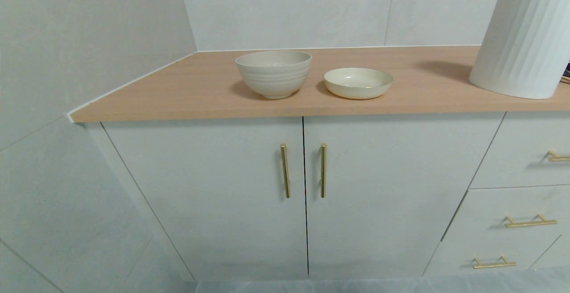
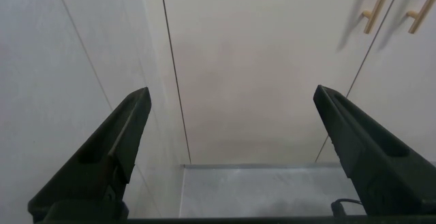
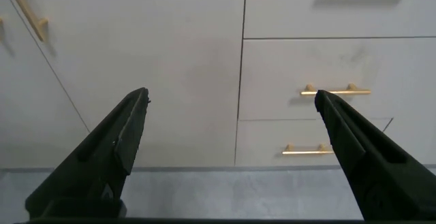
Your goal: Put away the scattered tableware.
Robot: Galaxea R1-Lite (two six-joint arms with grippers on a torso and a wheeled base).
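Head view: a deep cream ribbed bowl (image 1: 273, 74) sits upright on the wood-topped bench (image 1: 178, 92), near its front edge. Just beside it on the robot's right, not touching, lies a shallow cream dish. Both are empty. Well apart, at the bench's right end, stands a tall white fluted container (image 1: 525, 34). Directly below the two pieces are two shut white cabinet doors (image 1: 213, 195), their upright brass bar handles (image 1: 285, 170) side by side at the seam. To the right is a stack of white drawers (image 1: 503, 159) with brass pulls.

Left wrist view: the left gripper (image 2: 230, 94) has its dark fingers spread wide with nothing between them. It faces the white cabinet front low down, with grey floor (image 2: 259, 190) beneath. The bowl and dish are up on the bench, well apart from it.

Right wrist view: the right gripper (image 3: 230, 94) is likewise wide open and empty. It is low before the line where the right-hand door meets the drawers, with two brass pulls (image 3: 336, 91) beyond one finger. The tableware lies well above it.
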